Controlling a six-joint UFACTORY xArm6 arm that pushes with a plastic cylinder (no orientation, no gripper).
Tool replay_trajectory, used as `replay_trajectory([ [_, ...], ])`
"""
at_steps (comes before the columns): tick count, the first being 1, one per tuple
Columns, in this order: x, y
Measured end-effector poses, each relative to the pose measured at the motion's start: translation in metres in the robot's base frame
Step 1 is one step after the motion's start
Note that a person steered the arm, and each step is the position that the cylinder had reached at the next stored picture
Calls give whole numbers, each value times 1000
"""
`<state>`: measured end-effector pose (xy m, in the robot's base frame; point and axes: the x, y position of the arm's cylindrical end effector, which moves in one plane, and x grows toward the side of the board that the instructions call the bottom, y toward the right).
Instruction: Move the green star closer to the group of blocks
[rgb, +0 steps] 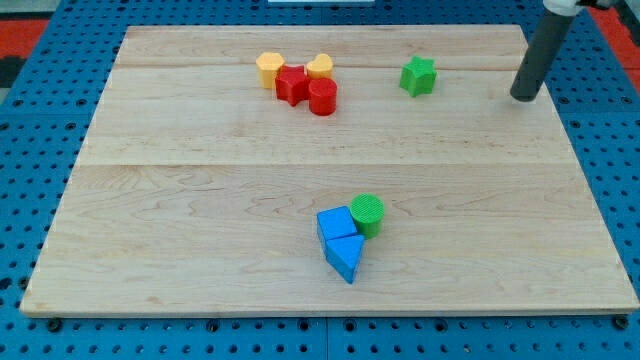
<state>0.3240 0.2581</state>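
Note:
The green star (418, 76) lies alone near the view's top, right of centre, on the wooden board (200, 200). A group of blocks sits to its left: a yellow hexagon (269, 68), a yellow heart (320, 67), a red star (292, 85) and a red cylinder (322, 97), all touching. My tip (523, 97) rests on the board to the right of the green star, about a hundred pixels away and a little lower in the view, touching no block.
A second cluster sits at the lower middle: a green cylinder (367, 214), a blue cube (336, 224) and a blue triangle (345, 256), touching. A blue pegboard (30, 60) surrounds the board.

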Motion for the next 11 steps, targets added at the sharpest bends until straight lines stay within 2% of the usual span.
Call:
replay_trajectory([
  [1,-39,40],
  [2,-53,42],
  [4,-98,0],
  [5,-102,-27],
  [6,-59,-127],
  [7,10,-178],
  [8,39,-177],
  [9,-2,-172],
  [10,48,-120],
  [11,93,-194],
])
